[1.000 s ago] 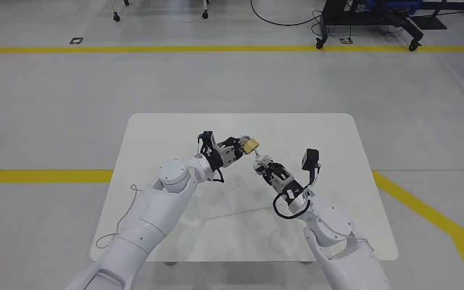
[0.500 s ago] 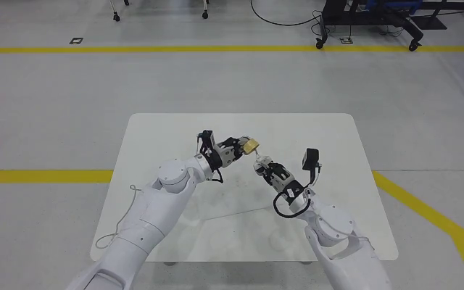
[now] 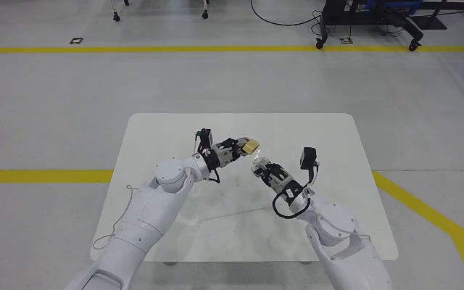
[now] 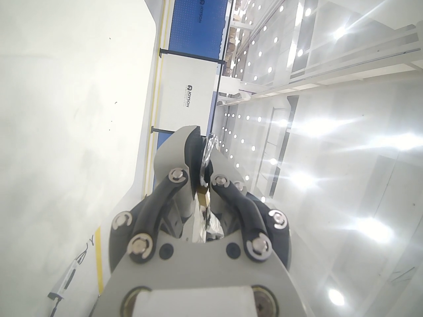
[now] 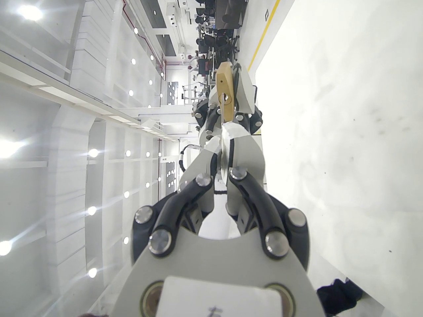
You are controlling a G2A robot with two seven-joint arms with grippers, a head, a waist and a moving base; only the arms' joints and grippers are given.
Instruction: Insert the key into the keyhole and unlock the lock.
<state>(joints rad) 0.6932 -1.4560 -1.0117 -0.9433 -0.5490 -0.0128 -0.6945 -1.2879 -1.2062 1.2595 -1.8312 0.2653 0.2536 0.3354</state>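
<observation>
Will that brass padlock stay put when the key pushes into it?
The padlock looks solid brass, likely rigid and heavy for its size. Pinched in the left gripper by smooth metal, it may pivot or slip under the key.

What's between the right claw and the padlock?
The key, in the right gripper, tip at the keyhole of the padlock; right wrist view shows it.

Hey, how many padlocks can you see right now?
1. The lock is held in the left gripper above the table, with the key in the right gripper at its keyhole. No other seems hidden.
</observation>
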